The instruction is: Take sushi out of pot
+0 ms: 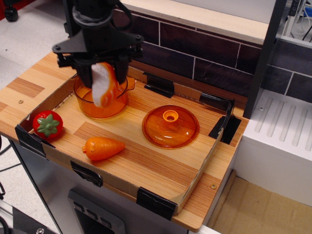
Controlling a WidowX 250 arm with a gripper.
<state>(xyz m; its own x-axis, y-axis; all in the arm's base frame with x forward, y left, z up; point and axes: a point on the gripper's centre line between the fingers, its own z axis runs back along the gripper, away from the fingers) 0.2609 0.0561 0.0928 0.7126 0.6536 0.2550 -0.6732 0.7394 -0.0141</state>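
My black gripper (103,78) is shut on the sushi (104,85), an oval toy with a white half and an orange half. It hangs upright in the air, over the front right part of the pot (101,101). The pot is a round see-through orange bowl with small side handles, standing at the back left of the tray. The sushi is above the pot's rim and touches nothing else. The arm hides the pot's rear rim.
A shallow cardboard tray (161,192) on a wooden counter holds an orange domed lid with a knob (170,126), an orange toy carrot (102,148) and a red strawberry (48,124). A dark brick wall (195,48) stands behind.
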